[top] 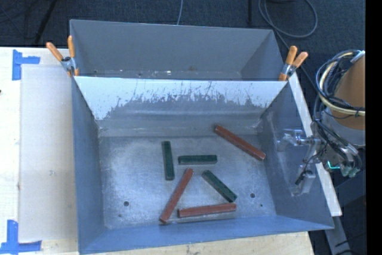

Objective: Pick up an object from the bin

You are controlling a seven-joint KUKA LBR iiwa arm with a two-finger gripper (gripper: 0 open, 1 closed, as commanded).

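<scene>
In the camera view, the gripper [300, 178] hung at the right of the frame, low against the sloping right wall of the grey bin [179, 57], with the arm [340, 146] and its cables behind it at the frame's right edge. It held nothing that could be seen, and from this angle I could not tell whether it stood wide or narrow.

Six flat bars lay on the bin floor, all left of the gripper and apart from it. The nearest was a reddish-brown bar [240, 143] in the upper right of the floor. Its long axis ran from upper left down to lower right, so that its lower end pointed toward the gripper and lay near it, a little above and to the left.

Next nearest was a dark green slanted bar [218, 186], just left of floor centre-right and on the same slant. Below it a second reddish-brown bar [206, 210] lay nearly level along the lower edge of the floor. A third reddish-brown bar [176, 196] leaned steeply beside that one, their lower ends close together or touching.

Above the leaning bar were a level green bar [197, 159] and an upright green bar [168, 160].

By my judgement the coming move turned on a shift leftward and slightly up-frame to the first bar, with the closing direction set across its slant.
</scene>
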